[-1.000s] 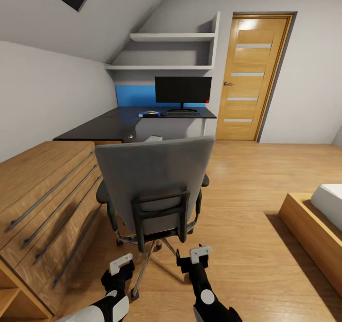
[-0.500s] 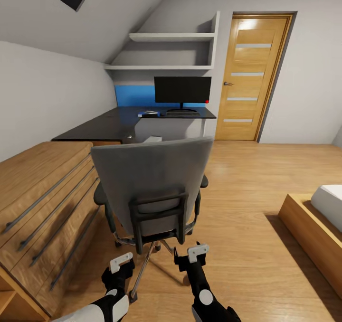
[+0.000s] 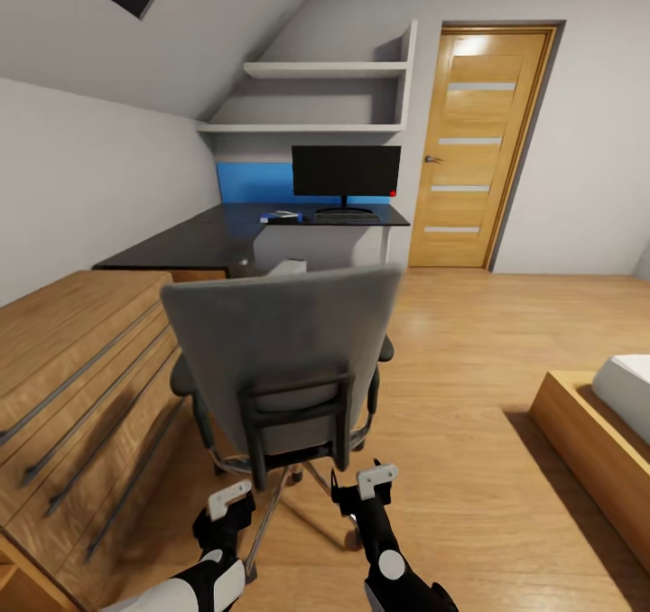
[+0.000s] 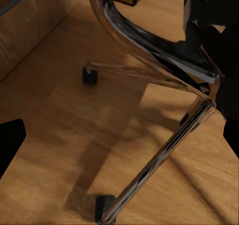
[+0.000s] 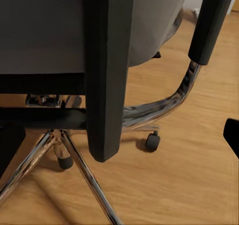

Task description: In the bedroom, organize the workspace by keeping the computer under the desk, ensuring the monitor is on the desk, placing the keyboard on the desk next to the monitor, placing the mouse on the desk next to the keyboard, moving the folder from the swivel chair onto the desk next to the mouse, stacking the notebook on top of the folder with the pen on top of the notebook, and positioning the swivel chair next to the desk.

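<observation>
The grey swivel chair (image 3: 280,350) stands with its back to me in the middle of the head view. Both grippers hang low behind it, apart from it: my left gripper (image 3: 226,508) open over the chrome star base (image 4: 164,65), my right gripper (image 3: 361,490) open facing the black back frame (image 5: 104,75). Beyond the chair the black desk (image 3: 199,242) carries the monitor (image 3: 346,171) and, in front of it, the keyboard (image 3: 346,217). To the keyboard's left lies the blue folder (image 3: 282,218) with something pale on top. Mouse and pen are too small to make out. A light grey corner, likely the computer (image 3: 287,267), shows under the desk.
A light wooden drawer cabinet (image 3: 72,386) with long bar handles runs along the left, close to the chair. A wooden door (image 3: 474,143) is at the back right and a bed corner (image 3: 605,422) at the right. Open wooden floor (image 3: 469,350) lies between chair and bed.
The view has crept forward: cabinet and chair loom larger and sit lower left. The chair back has turned slightly. Both grippers stayed at about the same height, still open.
</observation>
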Controlling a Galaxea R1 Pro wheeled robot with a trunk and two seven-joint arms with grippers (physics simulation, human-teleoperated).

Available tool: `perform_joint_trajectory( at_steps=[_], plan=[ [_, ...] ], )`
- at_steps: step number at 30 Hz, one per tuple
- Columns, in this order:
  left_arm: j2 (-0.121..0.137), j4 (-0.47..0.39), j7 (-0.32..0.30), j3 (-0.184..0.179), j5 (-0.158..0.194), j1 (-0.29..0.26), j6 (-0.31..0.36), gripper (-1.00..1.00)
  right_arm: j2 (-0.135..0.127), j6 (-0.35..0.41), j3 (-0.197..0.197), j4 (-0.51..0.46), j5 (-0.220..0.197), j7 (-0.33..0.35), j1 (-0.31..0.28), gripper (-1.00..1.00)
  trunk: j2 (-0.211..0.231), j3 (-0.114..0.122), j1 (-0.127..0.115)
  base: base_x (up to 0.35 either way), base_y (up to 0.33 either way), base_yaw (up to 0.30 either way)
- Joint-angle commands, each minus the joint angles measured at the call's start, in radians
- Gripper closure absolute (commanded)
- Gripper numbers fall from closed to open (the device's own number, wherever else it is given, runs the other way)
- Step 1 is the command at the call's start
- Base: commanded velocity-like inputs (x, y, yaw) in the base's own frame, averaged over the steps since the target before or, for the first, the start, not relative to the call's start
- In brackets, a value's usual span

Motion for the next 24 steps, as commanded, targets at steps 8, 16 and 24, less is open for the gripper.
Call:
perform_joint_trajectory(
  at_steps=[8,16,24],
  plan=[
    [-0.001,-0.001,0.004,-0.004,-0.016,-0.001,-0.001,-1.00,0.000,-0.002,0.004,0.001,0.003,-0.010,-0.001,-1.00,0.000,-0.001,0.000,0.116,0.000,0.000],
    [-0.001,-0.001,0.006,-0.005,-0.016,-0.001,-0.002,-1.00,0.000,-0.002,0.004,0.003,0.004,-0.010,-0.001,-1.00,0.000,-0.001,0.000,0.037,-0.057,0.000],
    [-0.001,-0.001,0.006,-0.004,-0.016,-0.001,-0.002,-1.00,0.000,-0.002,0.004,0.003,0.004,-0.011,-0.001,-1.00,0.000,-0.001,0.000,0.000,-0.170,0.000]
  ],
)
